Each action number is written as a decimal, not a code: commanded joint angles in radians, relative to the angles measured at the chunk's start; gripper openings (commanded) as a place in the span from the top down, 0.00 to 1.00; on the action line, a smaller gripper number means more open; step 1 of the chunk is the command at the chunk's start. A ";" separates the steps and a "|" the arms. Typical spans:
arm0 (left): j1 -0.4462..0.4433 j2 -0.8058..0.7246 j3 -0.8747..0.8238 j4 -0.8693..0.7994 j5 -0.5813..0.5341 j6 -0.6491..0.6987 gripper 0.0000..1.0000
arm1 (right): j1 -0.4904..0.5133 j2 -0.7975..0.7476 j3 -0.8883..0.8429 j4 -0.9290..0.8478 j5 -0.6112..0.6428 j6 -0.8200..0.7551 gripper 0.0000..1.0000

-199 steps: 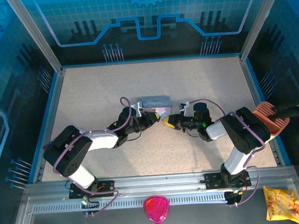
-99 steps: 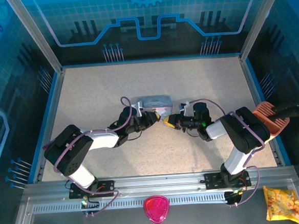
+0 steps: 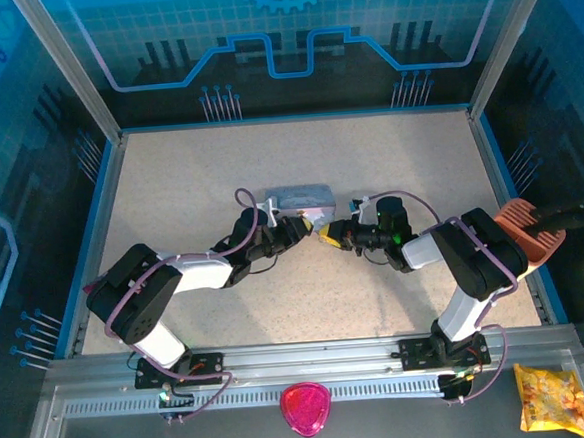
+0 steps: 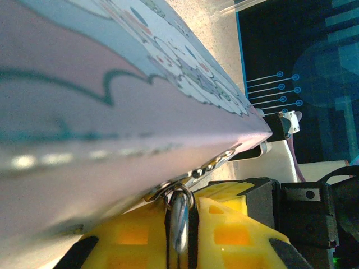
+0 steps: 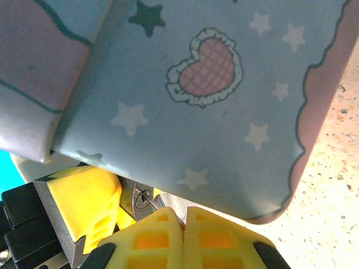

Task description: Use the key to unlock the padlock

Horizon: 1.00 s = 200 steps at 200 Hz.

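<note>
Nudges the right wrist a shade closer to the tin (image 3: 295,197) than a second ago. Otherwise keeps the same pose, both jaws meeting at the tin's near right corner.

Grips the padlock (image 5: 139,200) with the left jaws. In the left wrist view, shiny metal caught in the dark gap between the two yellow pads (image 4: 129,238), upper end right against the small metal clasp (image 4: 216,161) on the tin's edge.

Presses the right jaws together, pads meeting along a thin seam just beside the padlock. Cannot tell whether the key sits in that seam.

In the right wrist view, shows the padlock as a small dark-grey lump wedged between one yellow left finger (image 5: 84,196) and the tips of the right pads, directly under the tin's lower edge. Above it, the tin's pale blue face with white stars and a checked pink heart, and a pink scalloped border along one side.

Under all this, the speckled beige desk (image 3: 189,176), with the tin near its middle.

Out past the desk:
- an orange brush-like tool (image 3: 526,231) at the right edge
- a pink dish (image 3: 306,408) on the front rail between the arm bases
- a yellow snack bag (image 3: 552,398) at the near right corner
</note>
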 commanded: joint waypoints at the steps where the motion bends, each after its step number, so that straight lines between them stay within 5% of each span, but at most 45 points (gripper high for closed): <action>1: -0.182 -0.006 0.073 0.080 0.403 0.042 0.97 | 0.068 -0.047 0.071 0.160 0.053 -0.022 1.00; 64: -0.149 -0.015 0.045 0.065 0.346 0.025 0.91 | 0.103 -0.037 -0.007 0.248 0.068 0.012 1.00; 200: -0.098 -0.029 -0.025 0.091 0.255 -0.014 0.76 | 0.149 -0.136 -0.083 0.116 0.131 -0.045 1.00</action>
